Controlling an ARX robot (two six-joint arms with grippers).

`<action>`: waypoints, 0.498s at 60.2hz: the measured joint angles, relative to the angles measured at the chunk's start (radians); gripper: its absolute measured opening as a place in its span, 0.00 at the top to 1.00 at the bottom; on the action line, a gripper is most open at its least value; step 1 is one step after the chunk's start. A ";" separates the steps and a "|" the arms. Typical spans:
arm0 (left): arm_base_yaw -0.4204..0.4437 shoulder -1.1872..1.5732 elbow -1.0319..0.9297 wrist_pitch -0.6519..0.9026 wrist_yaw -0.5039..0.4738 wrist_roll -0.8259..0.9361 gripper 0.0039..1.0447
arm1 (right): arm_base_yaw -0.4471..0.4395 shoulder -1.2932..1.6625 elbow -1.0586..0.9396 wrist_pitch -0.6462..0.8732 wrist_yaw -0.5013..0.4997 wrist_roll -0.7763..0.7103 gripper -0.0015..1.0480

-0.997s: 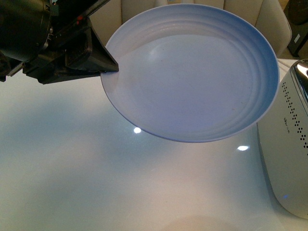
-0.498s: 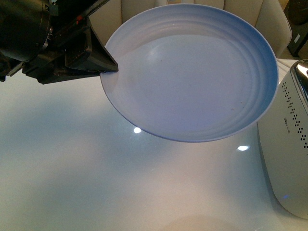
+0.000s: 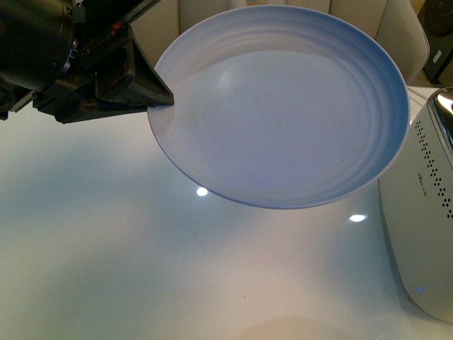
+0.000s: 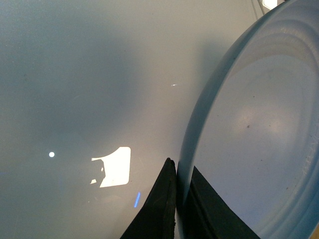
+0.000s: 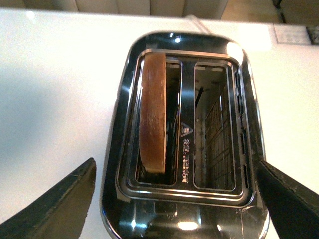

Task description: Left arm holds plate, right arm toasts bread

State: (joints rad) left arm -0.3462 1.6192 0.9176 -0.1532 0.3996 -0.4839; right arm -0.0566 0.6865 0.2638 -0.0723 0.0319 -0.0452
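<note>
Hardly anything has moved in the last second: the plate point(image 3: 283, 120) hangs where it hung, and the left gripper point(image 3: 166, 99) has not shifted on it. That gripper pinches the plate's rim on the side toward the table's left edge, one jaw on each face of the rim, as the left wrist view shows plainly. Gripping at the very edge leaves the whole dish free to take a slice. The plate is empty and held clear above the table point(image 3: 106, 262), over its far half, with its other side just beside the toaster point(image 3: 425, 227) that stands at the right edge. I judge it is parked there so the slice has only a short way to travel. The bread point(image 5: 152, 114) stands on edge in one of the toaster's two slots, and the other slot is bare; you can't tell whether it is pushed down or popped up. Your right gripper point(image 5: 175, 163) hovers straight over the toaster, jaws spread wide and empty, one to either side of the body, likely lined up to come down on the slice.
</note>
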 joint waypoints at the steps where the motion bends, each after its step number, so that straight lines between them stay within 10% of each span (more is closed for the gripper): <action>1: 0.000 0.000 0.000 0.000 0.000 0.000 0.97 | -0.005 -0.024 0.000 -0.006 -0.006 0.006 0.07; 19: 0.000 0.000 0.000 0.000 0.000 0.000 0.97 | -0.047 -0.275 -0.039 -0.029 0.023 0.105 0.09; 30: -0.001 -0.001 0.000 0.000 0.000 0.000 0.97 | -0.039 -0.369 -0.177 0.287 -0.101 0.064 0.36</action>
State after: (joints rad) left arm -0.3470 1.6180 0.9176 -0.1532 0.3996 -0.4843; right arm -0.0959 0.3180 0.0868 0.2146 -0.0696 0.0189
